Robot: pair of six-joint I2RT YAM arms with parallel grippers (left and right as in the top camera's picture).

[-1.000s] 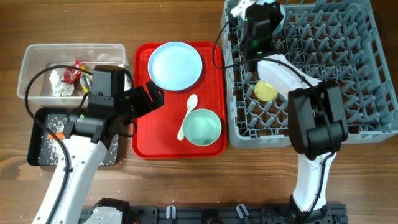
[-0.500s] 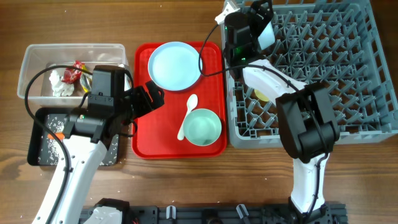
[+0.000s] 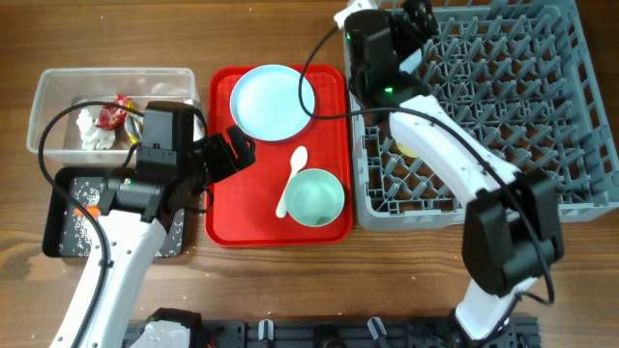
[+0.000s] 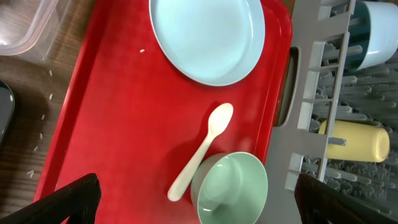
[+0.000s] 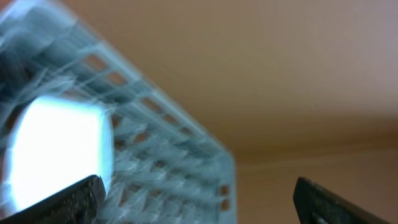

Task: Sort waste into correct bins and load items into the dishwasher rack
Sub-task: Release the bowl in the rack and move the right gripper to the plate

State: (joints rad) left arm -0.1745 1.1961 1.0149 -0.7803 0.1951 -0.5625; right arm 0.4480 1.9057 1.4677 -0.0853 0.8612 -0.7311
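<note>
At the far left corner of the dishwasher rack [image 3: 542, 145], the right arm has changed pose within the last second: its elbow has swung out toward the rack's near edge and the wrist has turned, so the right wrist view is smeared with motion. The right gripper [image 5: 204, 200] shows jaws spread wide with nothing between them; a pale bowl [image 4: 378, 30] stands on edge among the pegs in that corner, and I judge it just released. The yellow cup [image 4: 353, 140] lies on its side in the rack nearby.

The left gripper [image 4: 202, 200] has not moved; it hovers over the left part of the red tray [image 3: 242, 193], jaws likewise wide and empty. Nothing on that tray has shifted; the plate [image 3: 273, 101] sits at the far end, the white spoon [image 3: 292, 181] lies nearer, and the second bowl [image 3: 316, 197] is just beside the spoon.

The clear tub [image 3: 44, 97] holds tissue [image 3: 92, 126] and a red wrapper [image 3: 114, 114]; the black tray [image 3: 53, 227] holds scattered rice grains. Sorting looks largely done; three items remain to rack, and the freed right arm seems likeliest to fetch the next.
</note>
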